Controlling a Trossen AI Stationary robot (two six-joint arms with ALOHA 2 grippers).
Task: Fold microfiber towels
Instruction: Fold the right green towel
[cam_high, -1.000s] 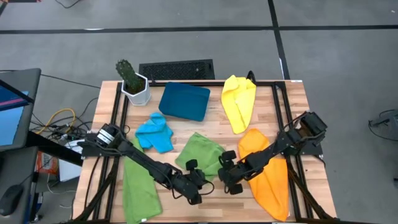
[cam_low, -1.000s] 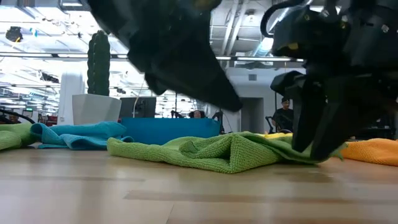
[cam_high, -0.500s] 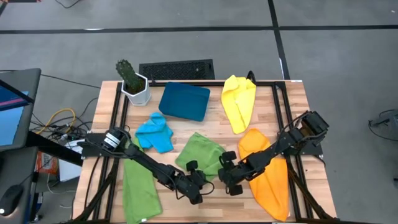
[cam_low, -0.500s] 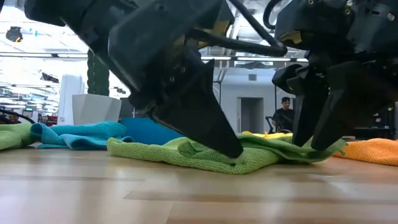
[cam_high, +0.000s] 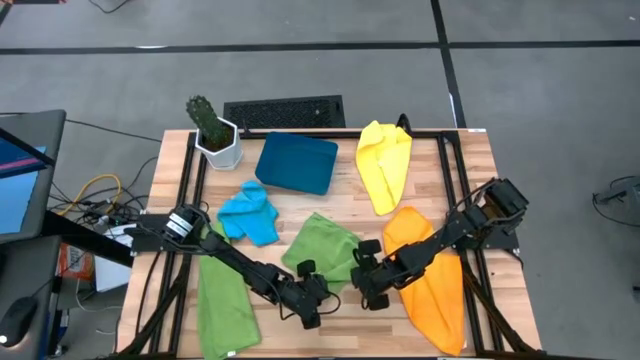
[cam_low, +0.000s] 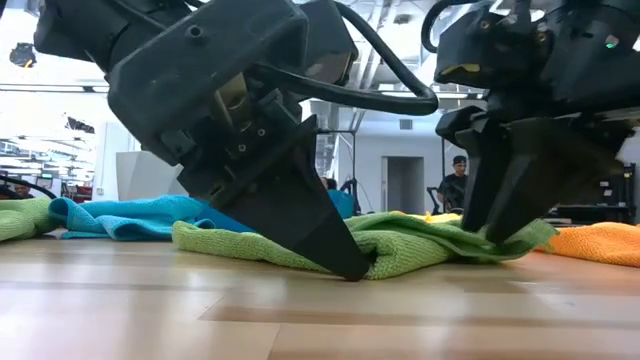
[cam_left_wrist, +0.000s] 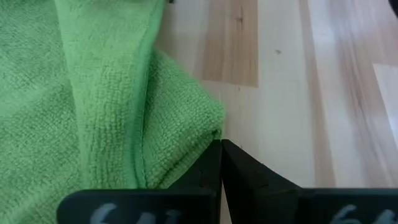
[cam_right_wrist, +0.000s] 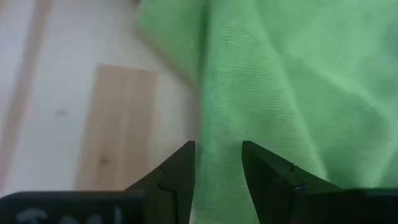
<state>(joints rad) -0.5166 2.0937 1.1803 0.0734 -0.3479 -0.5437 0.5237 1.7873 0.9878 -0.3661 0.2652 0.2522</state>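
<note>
A crumpled green microfiber towel (cam_high: 325, 245) lies mid-table, resting on the wood (cam_low: 300, 245). My left gripper (cam_high: 320, 303) is shut, its tips (cam_low: 352, 272) down at the towel's near corner (cam_left_wrist: 208, 127). My right gripper (cam_high: 363, 287) stands open over the towel's near right edge (cam_right_wrist: 214, 124), fingers pointing steeply down. A second green towel (cam_high: 225, 300) lies at the near left. The sky-blue towel (cam_high: 248, 213), crumpled, and the yellow one (cam_high: 385, 165) and the orange one (cam_high: 430, 275), loosely spread, lie around it. My left gripper has its shut fingertips (cam_left_wrist: 221, 155) against the rounded near corner (cam_left_wrist: 214, 134) of the green towel. It slants down from the near left, tips at the tabletop, no cloth between the fingers. My right gripper comes from above with the towel's edge strip (cam_right_wrist: 217, 134) between its spread fingers (cam_right_wrist: 261, 168). Whether the fingers squeeze the cloth, I cannot tell. The towel lies slack on the table.
A dark teal tray (cam_high: 297, 162) and a cactus in a white pot (cam_high: 213, 135) stand at the far left. A black grille (cam_high: 283, 110) lies past the far edge. Bare wood (cam_high: 330, 335) runs along the near edge in front of both grippers.
My left gripper has come down, shut all the while, from above the green towel to the tabletop at its near corner. The towel's raised near fold has sunk a little.
</note>
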